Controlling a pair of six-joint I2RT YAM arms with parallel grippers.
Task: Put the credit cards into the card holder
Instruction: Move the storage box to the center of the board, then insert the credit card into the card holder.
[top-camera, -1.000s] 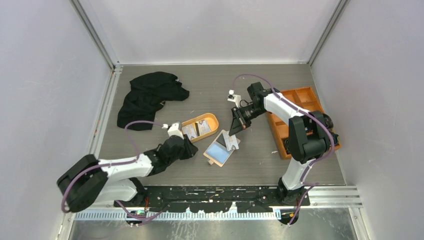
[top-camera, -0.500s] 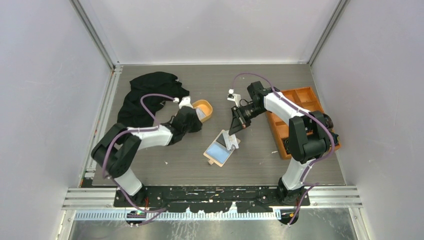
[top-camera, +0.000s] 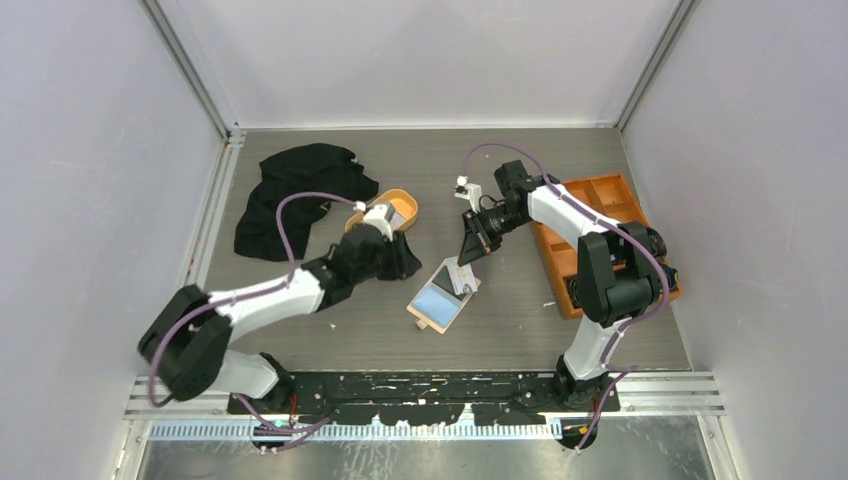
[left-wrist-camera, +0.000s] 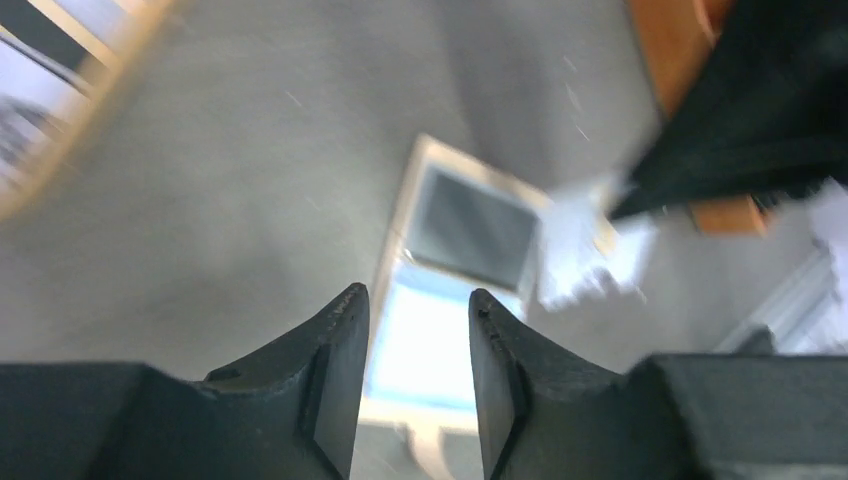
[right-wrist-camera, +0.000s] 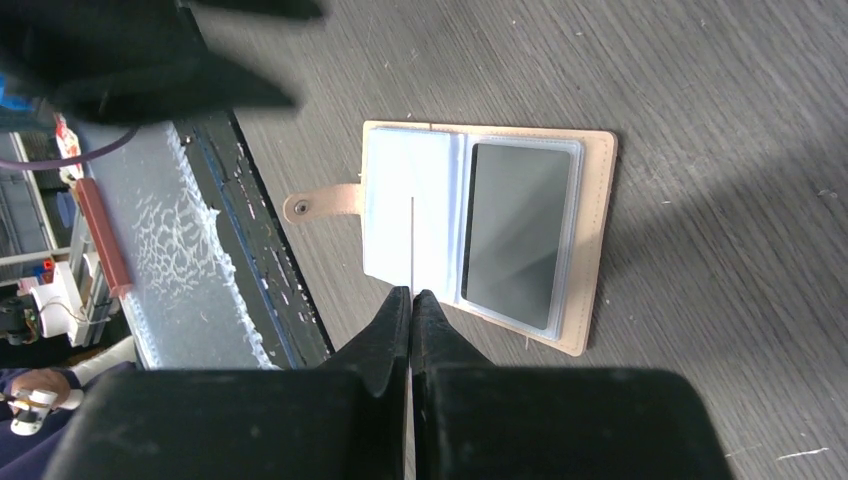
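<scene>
One each: card holder (top-camera: 437, 301), card (top-camera: 463, 281), tray (top-camera: 403, 203), box (top-camera: 601, 199), cloth (top-camera: 290, 195).

I'm looking into a lab test booth: plain white walls (top-camera: 420, 60), metal frame rails (top-camera: 190, 68), grey wood-grain surface (top-camera: 520, 320).

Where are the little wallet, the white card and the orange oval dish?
card holder (right-wrist-camera: 520, 235): right wrist view, on its dark window pocket.
credit card (left-wrist-camera: 578, 258): left wrist view, on its blurred white face.
orange oval tray (top-camera: 411, 200): top view, on its far rim.
</scene>
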